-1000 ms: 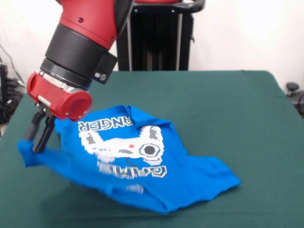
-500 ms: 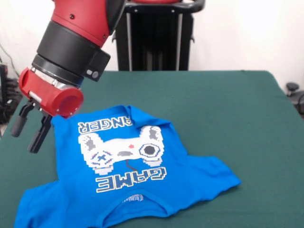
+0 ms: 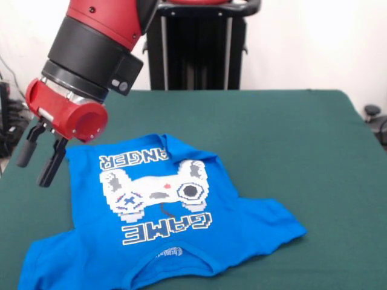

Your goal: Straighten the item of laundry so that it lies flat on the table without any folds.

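Since a second earlier, the left side of the T-shirt (image 3: 163,217) had dropped out of the gripper (image 3: 37,160) and spread onto the table (image 3: 290,133), and over the last half second the arm had lifted slightly while the cloth lay unchanged.

Front view, the only one given: the gripper hung at the left of the frame, its two black fingers (image 3: 51,163) apart and holding nothing, clear above the green surface just left of the shirt's upper left edge. The shirt lay in the lower centre and lower left, print facing up, its collar toward the bottom edge. Its right side looked folded over near the upper right, so the flattening was probably unfinished.

Being light, soft and limp, the cloth would likely drag and crease rather than slide stiffly; a pinch on that folded right edge seemed the sensible hold.

Counted: one shirt, one table, one gripper.
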### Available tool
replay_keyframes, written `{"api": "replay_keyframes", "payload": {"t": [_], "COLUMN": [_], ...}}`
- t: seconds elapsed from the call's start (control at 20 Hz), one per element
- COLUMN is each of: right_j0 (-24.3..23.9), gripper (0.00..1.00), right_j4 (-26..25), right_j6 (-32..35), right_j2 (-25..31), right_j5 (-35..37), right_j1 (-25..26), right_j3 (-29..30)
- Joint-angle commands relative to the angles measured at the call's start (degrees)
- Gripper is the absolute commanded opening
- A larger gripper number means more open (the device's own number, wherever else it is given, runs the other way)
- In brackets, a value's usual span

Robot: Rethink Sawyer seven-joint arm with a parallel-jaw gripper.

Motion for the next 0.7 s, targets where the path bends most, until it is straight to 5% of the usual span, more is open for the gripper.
{"api": "replay_keyframes", "payload": {"t": [0.05, 0.7], "right_j0": [-2.1, -1.6], "gripper": [1.0, 1.0], "right_j4": [6.57, 3.83], "right_j6": [-11.11, -8.01], "right_j2": [10.59, 10.36], "right_j5": [8.08, 1.55], "right_j1": [1.04, 5.24], "right_j3": [12.19, 14.11]}}
